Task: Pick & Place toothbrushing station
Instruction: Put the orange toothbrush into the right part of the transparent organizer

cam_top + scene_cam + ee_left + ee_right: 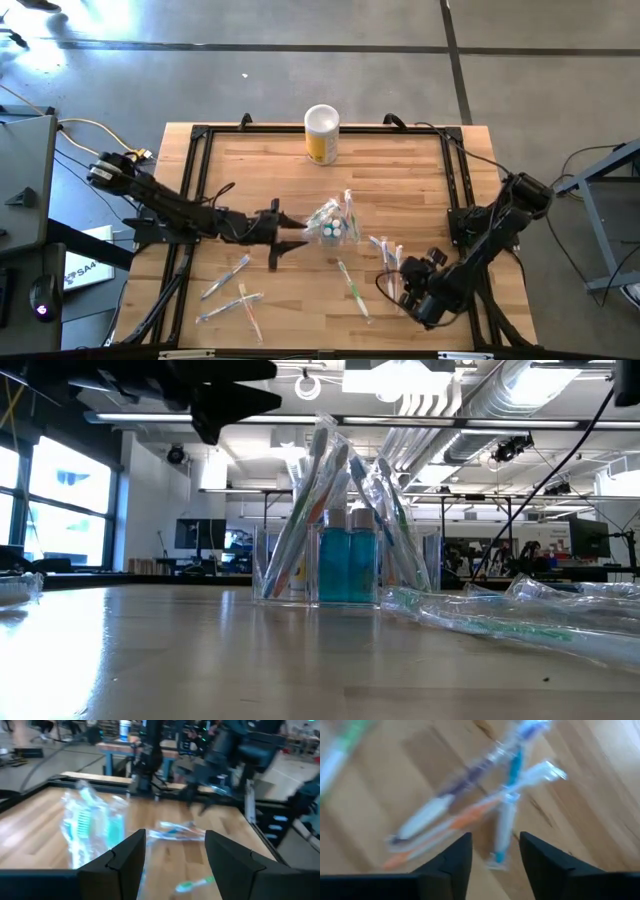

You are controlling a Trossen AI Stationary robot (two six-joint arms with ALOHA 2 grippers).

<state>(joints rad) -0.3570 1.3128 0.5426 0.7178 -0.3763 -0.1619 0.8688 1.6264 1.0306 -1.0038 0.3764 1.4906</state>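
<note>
Left of the left gripper (292, 238), a few wrapped brushes (235, 297) lie loose on the table (400, 165), nearer its front edge than the fingers are. The left gripper itself sits mid-table with its fingers (131, 857) spread apart and nothing between them. Just ahead of its tips stands the holder (333, 226), a clear box with brushes (312, 490) leaning out of it and teal tubes (346, 563) upright inside; in the left wrist view the holder (92, 827) shows just beyond and to one side of the fingers, not touched by them. Beyond the holder, at the table's far edge, stands a yellow canister (322, 134). Another loose brush (351, 288) lies between the two grippers. The right gripper (408, 283) is low over the table's front right part, fingers (452, 860) parted and empty. Right in front of them lies a small cluster of wrapped brushes (492, 800), blue, orange and white, crossing one another on the wood.
</note>
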